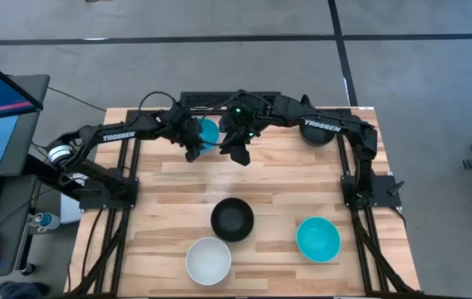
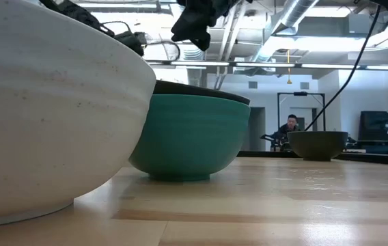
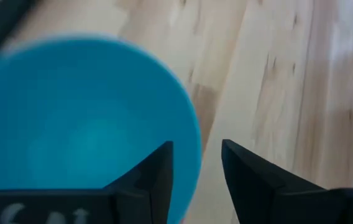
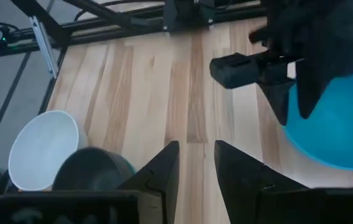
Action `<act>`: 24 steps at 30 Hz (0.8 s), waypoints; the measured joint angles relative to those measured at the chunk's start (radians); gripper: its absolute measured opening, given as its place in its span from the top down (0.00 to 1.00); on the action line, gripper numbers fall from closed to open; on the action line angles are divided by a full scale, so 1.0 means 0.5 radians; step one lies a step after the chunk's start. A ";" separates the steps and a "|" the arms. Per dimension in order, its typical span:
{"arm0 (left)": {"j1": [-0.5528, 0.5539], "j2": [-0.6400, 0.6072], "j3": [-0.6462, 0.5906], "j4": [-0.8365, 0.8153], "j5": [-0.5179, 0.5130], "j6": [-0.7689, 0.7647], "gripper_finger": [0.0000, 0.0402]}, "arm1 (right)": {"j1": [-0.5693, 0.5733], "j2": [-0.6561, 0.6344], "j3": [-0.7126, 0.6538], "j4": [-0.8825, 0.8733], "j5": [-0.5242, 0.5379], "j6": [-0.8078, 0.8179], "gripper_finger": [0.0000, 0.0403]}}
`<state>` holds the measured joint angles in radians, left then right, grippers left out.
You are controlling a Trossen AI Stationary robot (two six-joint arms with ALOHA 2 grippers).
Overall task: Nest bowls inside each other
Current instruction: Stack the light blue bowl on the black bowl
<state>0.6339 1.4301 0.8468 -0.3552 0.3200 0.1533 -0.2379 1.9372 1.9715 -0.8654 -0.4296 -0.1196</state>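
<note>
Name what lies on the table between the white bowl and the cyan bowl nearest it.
Nothing: in the high view, bare wood separates the white bowl from the cyan bowl; the black bowl sits behind that stretch.

You have one bowl at the table's far edge, under the left gripper, with the right gripper just beside it. A second bowl sits at the far right. Four lie near you: a stacked pair in the middle, another bowl in front of it, another to their right.
</note>
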 joint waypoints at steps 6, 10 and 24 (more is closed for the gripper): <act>-0.017 0.138 0.000 0.023 0.069 0.012 0.68 | 0.000 -0.001 0.002 0.052 -0.002 0.030 0.69; -0.015 0.192 0.015 0.032 0.034 0.030 0.68 | 0.001 -0.001 0.003 0.100 0.019 0.034 0.69; 0.015 0.204 0.019 0.103 -0.038 0.075 0.68 | 0.109 -0.001 0.002 0.233 0.784 0.341 0.69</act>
<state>0.6413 1.5322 0.8562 -0.3039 0.3012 0.1909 -0.1833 1.9369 1.9724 -0.7488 -0.0374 0.0507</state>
